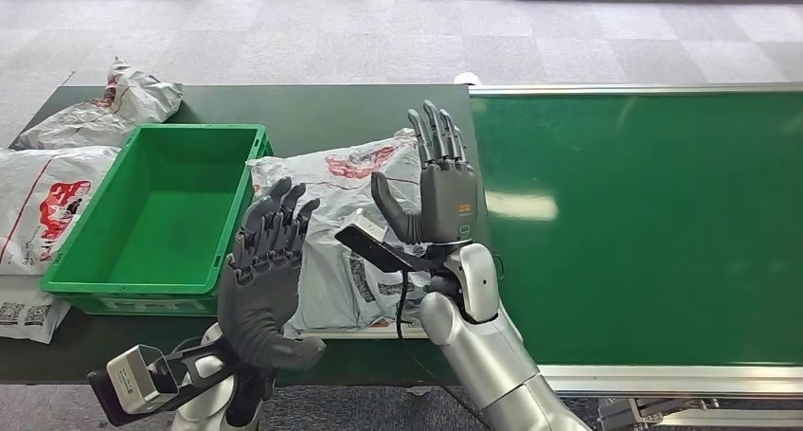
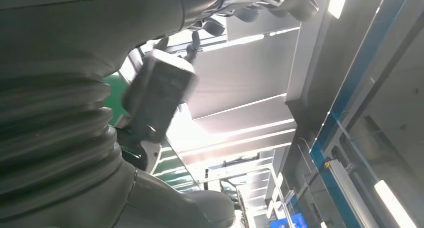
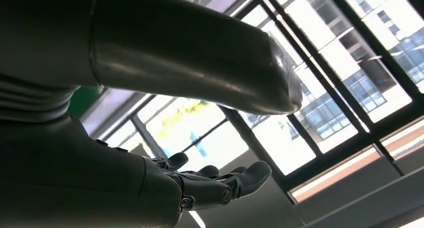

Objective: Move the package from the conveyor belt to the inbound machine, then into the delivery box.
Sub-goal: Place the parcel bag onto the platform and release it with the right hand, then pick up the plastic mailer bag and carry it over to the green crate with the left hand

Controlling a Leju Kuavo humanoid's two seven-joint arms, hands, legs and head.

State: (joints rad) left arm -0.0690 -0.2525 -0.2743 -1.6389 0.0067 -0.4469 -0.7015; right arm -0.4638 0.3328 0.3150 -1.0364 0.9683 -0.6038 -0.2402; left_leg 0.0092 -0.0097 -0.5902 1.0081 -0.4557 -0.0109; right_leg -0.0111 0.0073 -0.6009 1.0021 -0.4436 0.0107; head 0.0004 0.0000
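Even, bright overhead light; a pale glare patch on the conveyor belt (image 1: 653, 223); wrist views backlit, hands dark, slightly blurred.

Beside the right wall of the empty green delivery box (image 1: 161, 213), a white package (image 1: 355, 232) lies on the inbound machine (image 1: 312, 114), with the left hand (image 1: 265, 275) and the right hand (image 1: 437, 180) raised over it, fingers spread, holding nothing.

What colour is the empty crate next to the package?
Bright green crate, seen best in the head view, beside the white package with red print.
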